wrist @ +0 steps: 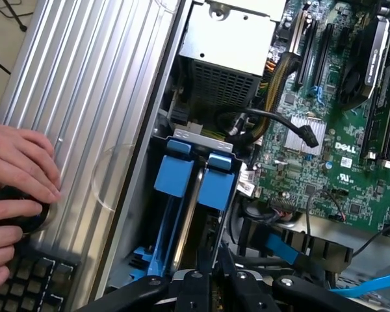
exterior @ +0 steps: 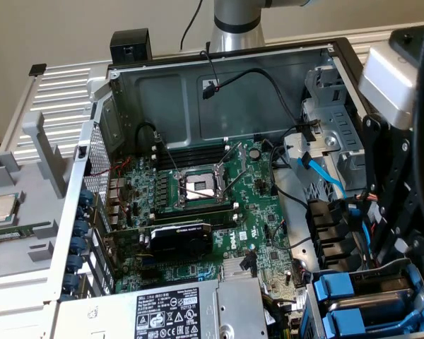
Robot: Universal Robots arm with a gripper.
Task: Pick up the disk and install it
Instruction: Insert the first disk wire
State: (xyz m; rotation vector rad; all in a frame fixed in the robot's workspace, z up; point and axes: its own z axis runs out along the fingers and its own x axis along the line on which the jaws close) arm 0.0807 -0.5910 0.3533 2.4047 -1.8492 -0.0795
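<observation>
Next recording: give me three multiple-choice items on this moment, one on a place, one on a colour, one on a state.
1. Where does the CPU chip lie?
A. On the grey holder outside the case, at the exterior view's left
B. In the motherboard socket
C. On the power supply

2. What colour are the drive carrier handles?
A. Red
B. Blue
C. Yellow

3. How is the computer case?
A. Closed by a side panel
B. Open, with the motherboard exposed
C. Wrapped in plastic

Answers: 1 A, the chip sits in the holder beside the case. 2 B, both handles are blue in the wrist view. 3 B, the boards and cables inside are in plain sight.
</observation>
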